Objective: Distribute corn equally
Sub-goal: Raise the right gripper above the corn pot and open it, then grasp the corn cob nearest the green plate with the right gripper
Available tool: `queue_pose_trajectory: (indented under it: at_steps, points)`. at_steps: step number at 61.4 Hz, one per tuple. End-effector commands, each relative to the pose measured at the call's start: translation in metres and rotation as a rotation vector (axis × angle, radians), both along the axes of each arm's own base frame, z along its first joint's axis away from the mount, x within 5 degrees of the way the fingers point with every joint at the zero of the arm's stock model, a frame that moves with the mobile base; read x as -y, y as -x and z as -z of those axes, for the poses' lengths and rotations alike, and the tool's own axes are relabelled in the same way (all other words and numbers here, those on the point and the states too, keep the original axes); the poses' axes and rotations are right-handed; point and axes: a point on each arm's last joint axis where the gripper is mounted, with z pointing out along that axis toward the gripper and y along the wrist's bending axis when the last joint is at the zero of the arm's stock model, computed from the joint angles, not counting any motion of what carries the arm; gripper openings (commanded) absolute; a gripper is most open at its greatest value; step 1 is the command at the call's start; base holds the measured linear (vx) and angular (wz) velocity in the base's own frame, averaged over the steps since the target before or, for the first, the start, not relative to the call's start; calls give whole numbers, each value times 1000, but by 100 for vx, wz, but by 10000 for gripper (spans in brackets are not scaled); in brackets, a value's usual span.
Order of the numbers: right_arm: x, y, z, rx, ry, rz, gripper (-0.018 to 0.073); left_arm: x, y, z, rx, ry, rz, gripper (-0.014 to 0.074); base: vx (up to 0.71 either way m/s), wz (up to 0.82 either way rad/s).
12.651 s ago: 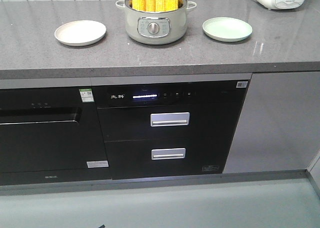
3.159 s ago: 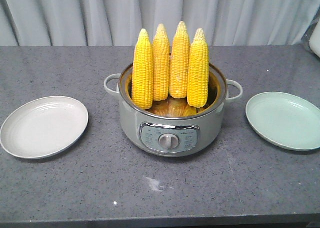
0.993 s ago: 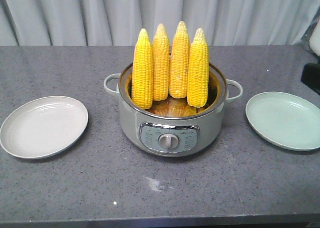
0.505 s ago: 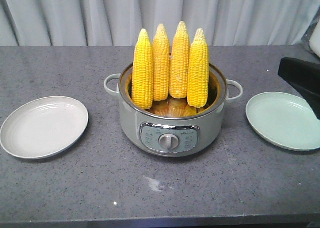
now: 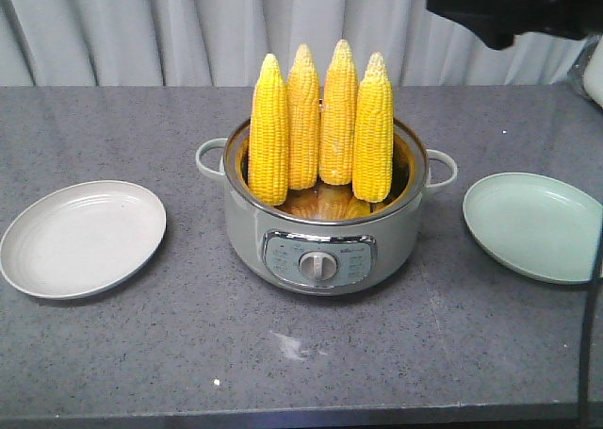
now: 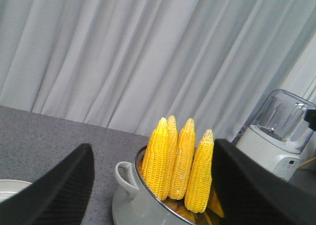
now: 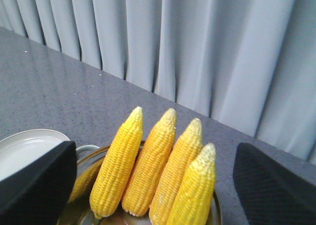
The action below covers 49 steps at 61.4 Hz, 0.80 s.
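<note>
Front view, corn (image 5: 320, 127) above pot (image 5: 247, 245) rim

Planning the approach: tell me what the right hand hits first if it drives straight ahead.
Most likely the corn: the nearest cob, upright in the pot, sits between the open right hand's fingers. Depth is unclear.

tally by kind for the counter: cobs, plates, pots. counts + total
corn: 4, standing upright in the pot (yellow mass under them unclear, not counted)
plates: 2, one beige plate, one green plate, both without corn
pot: 1
total: 7
</note>
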Motion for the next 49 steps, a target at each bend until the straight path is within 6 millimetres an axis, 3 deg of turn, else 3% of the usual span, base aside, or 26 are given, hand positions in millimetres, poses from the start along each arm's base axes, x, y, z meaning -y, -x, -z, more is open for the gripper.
queue_pose_trajectory:
  at_steps: [1, 10, 23, 40, 49]
  points:
    - [-8, -25, -12, 59, -39, 26, 610, -1, 0, -12, 44, 31, -13, 492, 0, 0]
    - [-19, -71, 16, -33, -44, 13, 607, 0, 0, -11, 32, 26, -2, 492, 0, 0]
    - [-24, -114, 57, -108, -21, 49, 602, 0, 0, -11, 30, 25, -1, 492, 0, 0]
    - [-25, -132, 86, -173, 2, 62, 588, 0, 0, -11, 29, 25, 0, 492, 0, 0]
    - [-25, -134, 91, -182, 12, 63, 518, 0, 0, -11, 28, 25, 1, 492, 0, 0]
